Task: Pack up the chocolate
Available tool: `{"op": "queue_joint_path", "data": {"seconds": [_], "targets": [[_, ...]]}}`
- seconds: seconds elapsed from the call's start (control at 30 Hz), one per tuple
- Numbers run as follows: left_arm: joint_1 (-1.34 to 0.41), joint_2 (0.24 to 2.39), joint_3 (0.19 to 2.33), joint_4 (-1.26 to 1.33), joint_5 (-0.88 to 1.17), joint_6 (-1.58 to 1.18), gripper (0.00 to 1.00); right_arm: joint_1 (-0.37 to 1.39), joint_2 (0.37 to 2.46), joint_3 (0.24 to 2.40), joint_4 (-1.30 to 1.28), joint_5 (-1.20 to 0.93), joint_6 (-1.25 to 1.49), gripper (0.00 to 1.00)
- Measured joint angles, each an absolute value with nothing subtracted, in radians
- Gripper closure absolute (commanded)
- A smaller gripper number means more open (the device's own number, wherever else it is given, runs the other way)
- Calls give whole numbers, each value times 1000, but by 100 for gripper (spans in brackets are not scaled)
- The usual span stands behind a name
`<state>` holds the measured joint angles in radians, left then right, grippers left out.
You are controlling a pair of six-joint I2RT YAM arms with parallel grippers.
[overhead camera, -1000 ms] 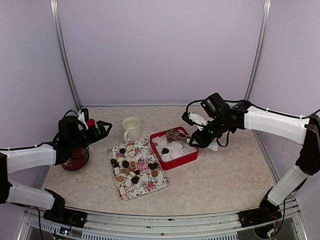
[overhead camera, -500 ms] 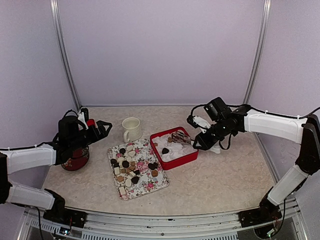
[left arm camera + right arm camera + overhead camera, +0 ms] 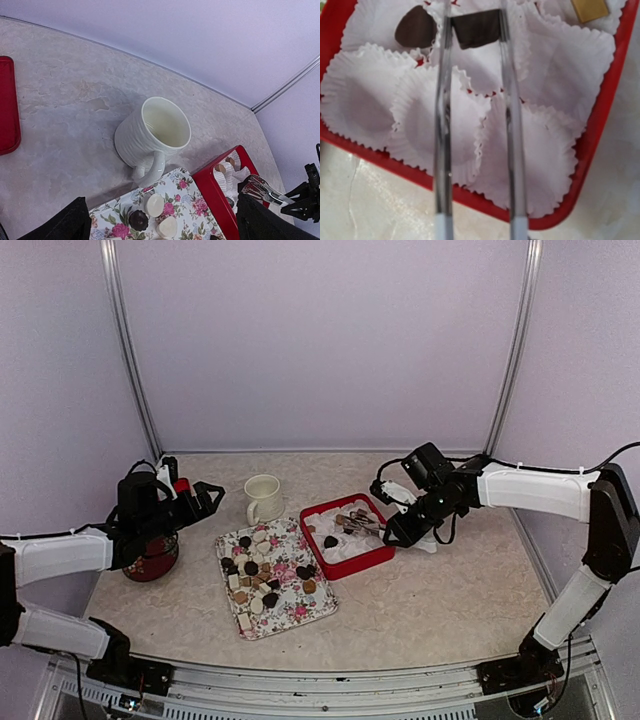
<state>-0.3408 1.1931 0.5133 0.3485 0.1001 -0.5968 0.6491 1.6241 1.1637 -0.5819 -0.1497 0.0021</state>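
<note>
Several dark brown, tan and cream chocolates (image 3: pixel 262 575) lie on a floral tray (image 3: pixel 290 618). My right gripper (image 3: pixel 402 525) is shut on metal tongs (image 3: pixel 512 125) that reach over the red box (image 3: pixel 372 558). A dark brown square chocolate (image 3: pixel 477 27) sits pinched between the tong tips, just above a white paper liner (image 3: pixel 550 55). Another dark chocolate (image 3: pixel 415 27) and a tan one (image 3: pixel 590 7) rest in liners in the box. My left gripper (image 3: pixel 205 495) hangs open and empty at the left, above a dark red bowl (image 3: pixel 150 562).
A cream mug (image 3: pixel 263 498) stands upright behind the tray, between it and the back wall. The white handle end of the tongs sticks out under my right wrist beside the box. A red lid edge (image 3: pixel 7 105) shows at the far left. Metal frame posts stand at the back corners.
My right gripper has moved down and slightly left, lowering the tongs with the dark square into the red box. The left arm has not moved.
</note>
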Motion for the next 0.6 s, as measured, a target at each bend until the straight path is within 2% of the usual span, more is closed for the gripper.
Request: {"op": "queue_joint_path", "data": {"seconds": [0.2, 0.6], "targets": [[-341, 1195, 513, 349, 100, -597, 1, 649, 1624, 1164, -582, -153, 2, 61], [-341, 1200, 513, 351, 100, -597, 1, 654, 1621, 1203, -602, -176, -7, 61]]}}
